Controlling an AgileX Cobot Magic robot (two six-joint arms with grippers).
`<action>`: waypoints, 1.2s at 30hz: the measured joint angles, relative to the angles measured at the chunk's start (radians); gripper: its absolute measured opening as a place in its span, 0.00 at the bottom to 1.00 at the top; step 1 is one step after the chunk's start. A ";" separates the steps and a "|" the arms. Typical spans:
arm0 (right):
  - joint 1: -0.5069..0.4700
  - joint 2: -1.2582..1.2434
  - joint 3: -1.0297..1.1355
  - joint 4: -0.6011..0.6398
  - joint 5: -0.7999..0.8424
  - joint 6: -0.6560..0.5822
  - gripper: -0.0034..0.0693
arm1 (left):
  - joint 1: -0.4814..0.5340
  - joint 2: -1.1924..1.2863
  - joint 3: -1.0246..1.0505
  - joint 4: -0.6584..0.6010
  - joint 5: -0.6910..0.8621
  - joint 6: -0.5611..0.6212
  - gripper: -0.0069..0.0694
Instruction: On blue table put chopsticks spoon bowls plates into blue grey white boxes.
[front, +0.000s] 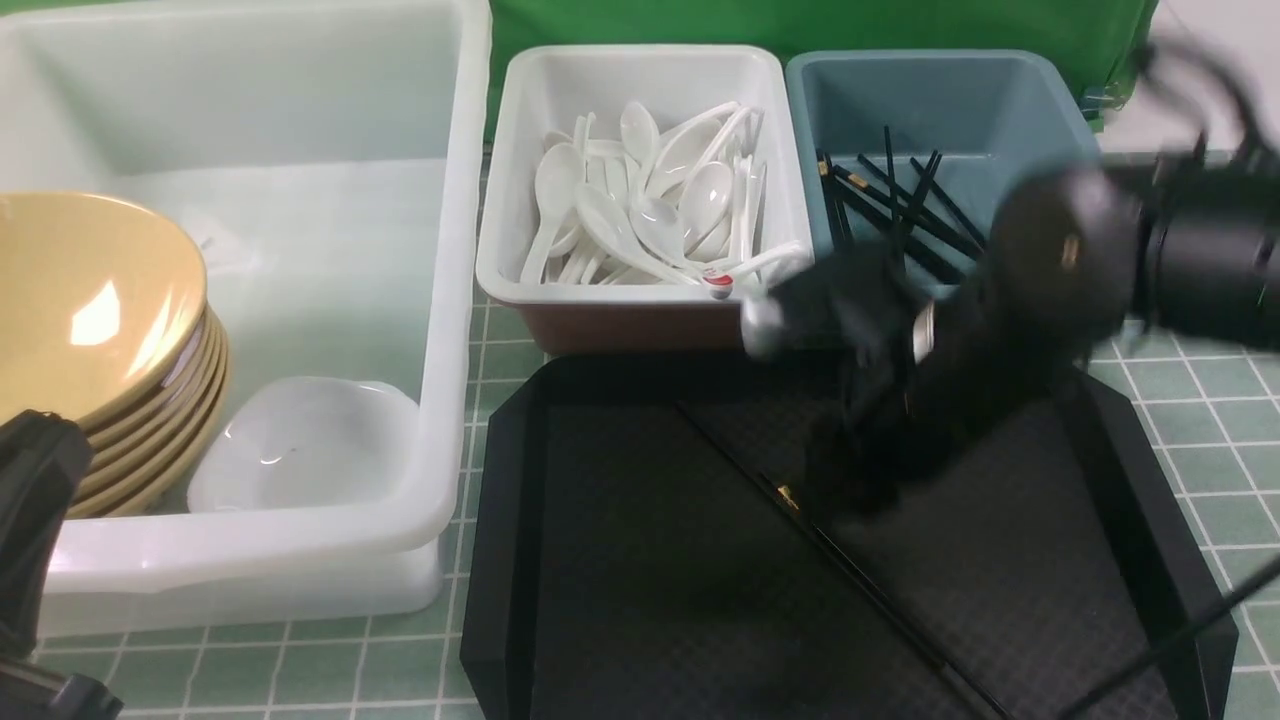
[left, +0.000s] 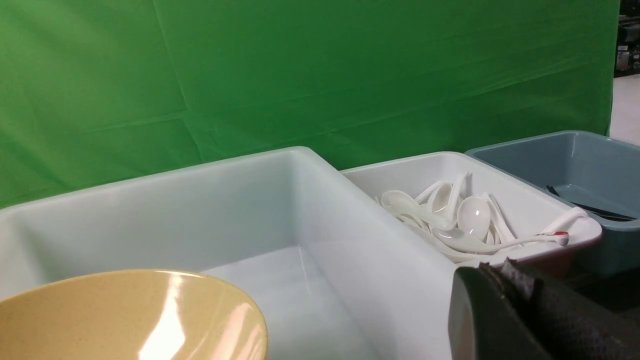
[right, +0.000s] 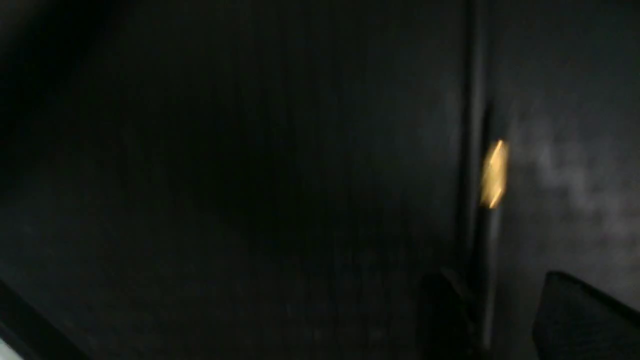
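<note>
- Two chopsticks (front: 870, 585), close together, lay slantwise across the floor of the black tray (front: 620, 560). The gold band (right: 494, 174) of one sat near the tray's middle.
- The right gripper (right: 505, 320) was low over the tray's middle at those sticks. Its fingers stood apart with a stick running between them, close to one finger. Nothing was clamped as far as the blurred views showed.
- The rest of the chopsticks (front: 900, 200) lay in the blue-grey box (front: 1040, 110), just beyond the tray's far right corner.
- Many white spoons (front: 650, 210) filled the small white box (front: 640, 60), which touched or nearly touched the tray's far edge. One handle overhung the rim towards the tray.
- The large translucent box (front: 455, 300) stood just beside the tray on the robot's left. It held a tilted stack of tan bowls (front: 90, 300) and a white bowl (front: 300, 440) on the stack's tray-ward side.
- The left gripper (left: 500, 290) hung by the large box's near left corner. Its fingers were closed with nothing seen between them.
- No other tableware was seen on the tray or on the visible blue table (front: 1200, 400).
- Judgement: sorting was nearly complete. The two chopsticks on the tray were the only items found outstanding, and their place was the blue-grey box.
</note>
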 joint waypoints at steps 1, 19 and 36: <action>0.001 0.007 0.027 -0.004 -0.010 0.000 0.45 | 0.000 0.000 0.000 0.000 -0.001 0.000 0.10; 0.002 0.087 0.034 0.006 -0.119 -0.034 0.19 | 0.000 0.000 0.000 0.000 -0.017 0.000 0.10; -0.016 -0.408 0.056 0.009 -0.351 -0.196 0.19 | 0.000 0.000 0.000 0.002 -0.016 0.000 0.10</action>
